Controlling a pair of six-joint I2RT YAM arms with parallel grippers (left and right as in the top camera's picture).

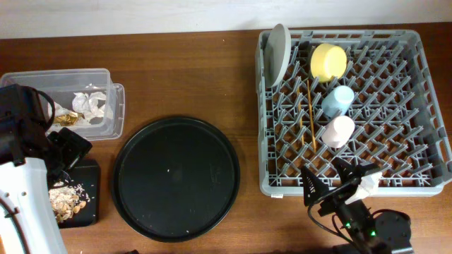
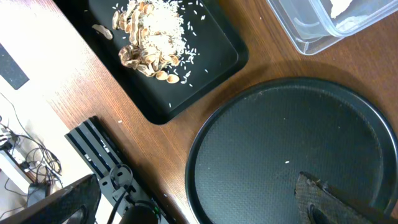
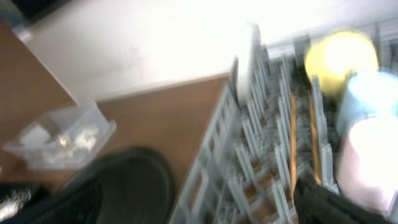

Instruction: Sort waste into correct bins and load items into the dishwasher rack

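The dishwasher rack (image 1: 424,106) fills the right side and holds the grey-white plate (image 1: 279,53) on edge, the yellow bowl (image 1: 328,61), the light blue cup (image 1: 338,100), the pink cup (image 1: 338,131) and the chopsticks (image 1: 309,116). My right gripper (image 1: 337,180) hangs open over the rack's front edge, holding nothing. The clear tub (image 1: 113,116) at the far left contains crumpled napkins (image 1: 92,104) and a gold wrapper (image 1: 67,118). Food scraps (image 2: 152,43) lie on the flat black tray (image 2: 217,65). Above that tray my left gripper (image 1: 70,159) is open and empty.
A large round black tray (image 1: 176,180) lies bare in the middle of the wooden table, between the bins and the rack. In the blurred right wrist view the rack (image 3: 249,155) sits close below, with the cups at its right.
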